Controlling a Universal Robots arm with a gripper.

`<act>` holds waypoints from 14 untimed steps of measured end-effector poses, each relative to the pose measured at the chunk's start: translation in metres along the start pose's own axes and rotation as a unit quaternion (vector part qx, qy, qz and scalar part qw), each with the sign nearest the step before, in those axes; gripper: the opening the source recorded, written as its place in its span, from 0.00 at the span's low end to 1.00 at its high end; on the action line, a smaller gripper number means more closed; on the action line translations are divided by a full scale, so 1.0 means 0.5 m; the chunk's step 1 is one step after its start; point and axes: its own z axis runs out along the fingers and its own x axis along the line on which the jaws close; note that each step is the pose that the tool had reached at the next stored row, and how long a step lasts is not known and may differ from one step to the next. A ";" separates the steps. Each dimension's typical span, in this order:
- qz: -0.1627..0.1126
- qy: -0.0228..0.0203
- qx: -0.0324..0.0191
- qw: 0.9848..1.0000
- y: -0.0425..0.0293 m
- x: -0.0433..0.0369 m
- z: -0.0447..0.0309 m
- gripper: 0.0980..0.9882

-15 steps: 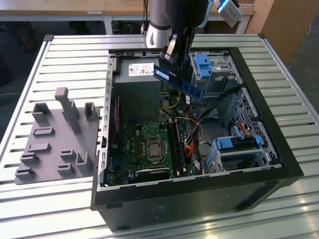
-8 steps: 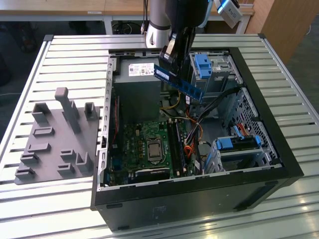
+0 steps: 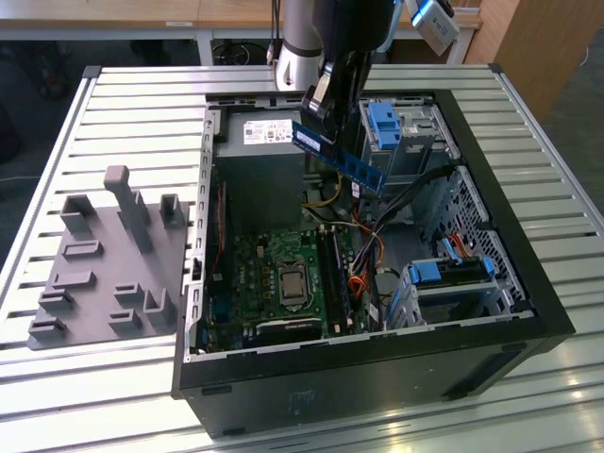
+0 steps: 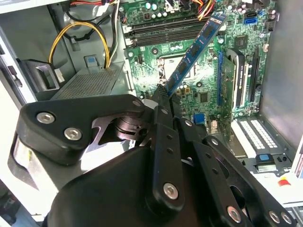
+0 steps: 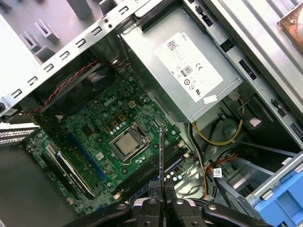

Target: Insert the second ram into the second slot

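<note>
Second ram [image 3: 340, 159]: clamped by one end in the end effector [image 3: 319, 115], slanting down toward the exterior view's right, in the air.
Memory slots [image 3: 336, 274]: below it, well apart; their long axis looks skewed to the ram's.
Room: orange cables [image 3: 359, 281] just beside the slots, inside the open case [image 3: 377, 363].
Counter [image 3: 123, 104]: slatted, carrying the case.

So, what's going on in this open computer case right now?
A robot arm's gripper is shut on one end of a blue memory stick, holding it tilted in the air above the open computer case. The stick is not yet in the memory slots on the motherboard; it is raised clear of them.
</note>
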 end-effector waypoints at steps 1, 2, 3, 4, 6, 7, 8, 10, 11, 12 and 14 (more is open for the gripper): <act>0.002 0.000 0.000 1.000 0.000 0.000 0.000 0.04; 0.003 0.000 0.000 1.000 0.000 0.000 0.000 0.04; 0.005 0.000 0.000 1.000 0.000 0.000 0.000 0.04; 0.007 0.000 0.000 1.000 0.000 0.000 0.000 0.04; 0.013 -0.001 0.000 1.000 0.000 0.000 0.000 0.04; 0.014 -0.001 0.000 1.000 0.000 0.000 0.000 0.04; 0.016 -0.001 0.000 1.000 0.000 0.000 0.000 0.04; 0.019 -0.001 0.000 1.000 0.000 0.000 0.000 0.04; 0.021 -0.001 0.000 1.000 0.000 0.000 0.000 0.04; 0.023 -0.001 0.000 1.000 0.000 0.000 0.000 0.04; 0.026 -0.001 0.000 1.000 0.000 0.000 0.000 0.04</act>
